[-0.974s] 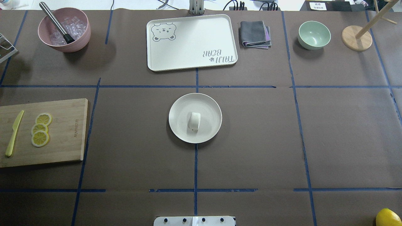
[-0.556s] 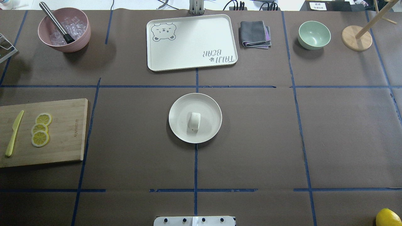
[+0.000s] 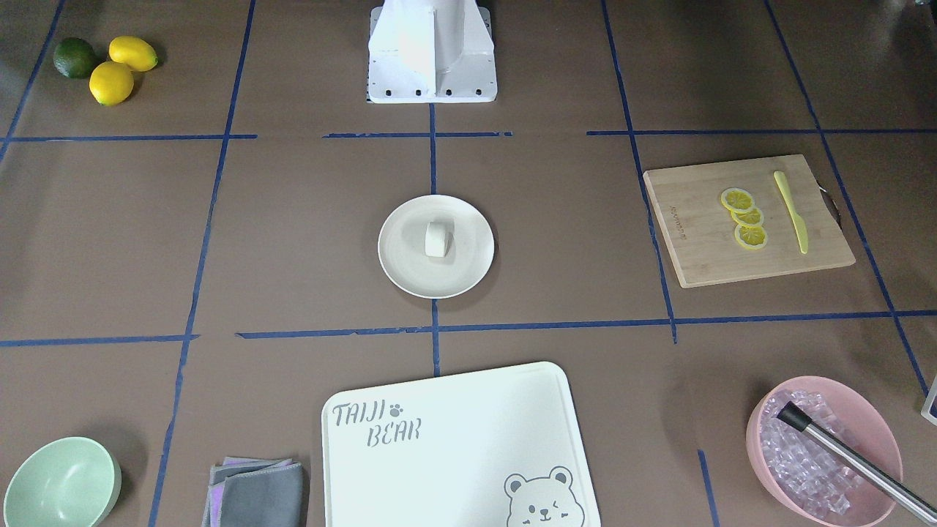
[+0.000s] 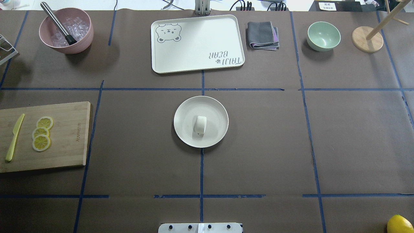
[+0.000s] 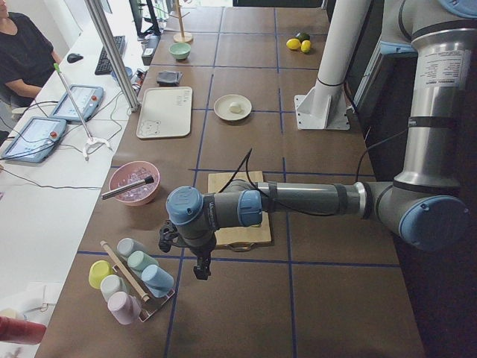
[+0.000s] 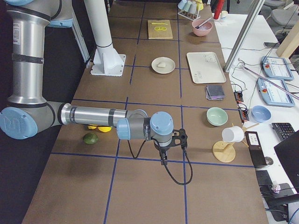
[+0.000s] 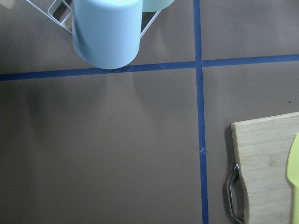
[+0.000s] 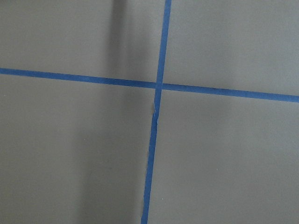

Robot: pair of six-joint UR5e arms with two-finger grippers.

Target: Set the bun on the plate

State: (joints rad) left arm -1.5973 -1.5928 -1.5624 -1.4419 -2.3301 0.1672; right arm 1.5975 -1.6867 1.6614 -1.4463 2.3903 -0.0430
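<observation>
The white bun (image 4: 200, 125) rests near the middle of the round cream plate (image 4: 183, 129), at the table's centre. The front-facing view shows the same bun (image 3: 436, 238) on the plate (image 3: 468, 271). Neither gripper touches them. My left gripper (image 5: 201, 268) hangs far off at the table's left end, between a cup rack and the cutting board. My right gripper (image 6: 163, 161) hangs over bare table at the right end. Both show only in the side views, and both are open.
A bear-print tray (image 4: 197, 43), folded cloths (image 4: 262, 35), a green bowl (image 4: 323, 35) and a pink bowl of ice (image 4: 66, 30) line the far side. A cutting board (image 4: 64, 136) with lemon slices and a knife lies left. A cup rack (image 5: 130, 280) stands by the left gripper.
</observation>
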